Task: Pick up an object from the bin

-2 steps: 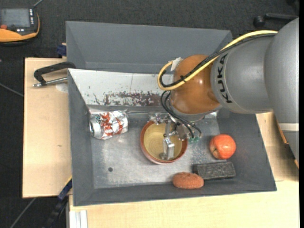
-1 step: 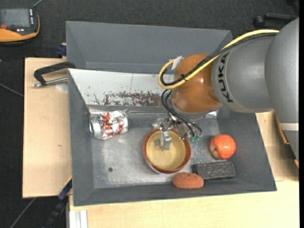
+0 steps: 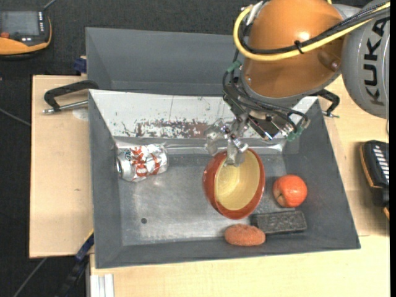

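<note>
My gripper hangs under the orange wrist cover at the back middle of the bin. It is shut on the upper rim of a red bowl with a yellow inside; one finger is inside the rim and one outside. The bowl stands tilted, its opening facing up and toward the front. An orange-red round fruit lies just right of the bowl. A dark rectangular block and an orange-brown oval lump lie at the bowl's front edge.
A crushed red-and-white drink can lies on its side at the left, well apart from the bowl. The bin's floor between can and bowl is bare. The arm's body fills the upper right above the bin's back wall.
</note>
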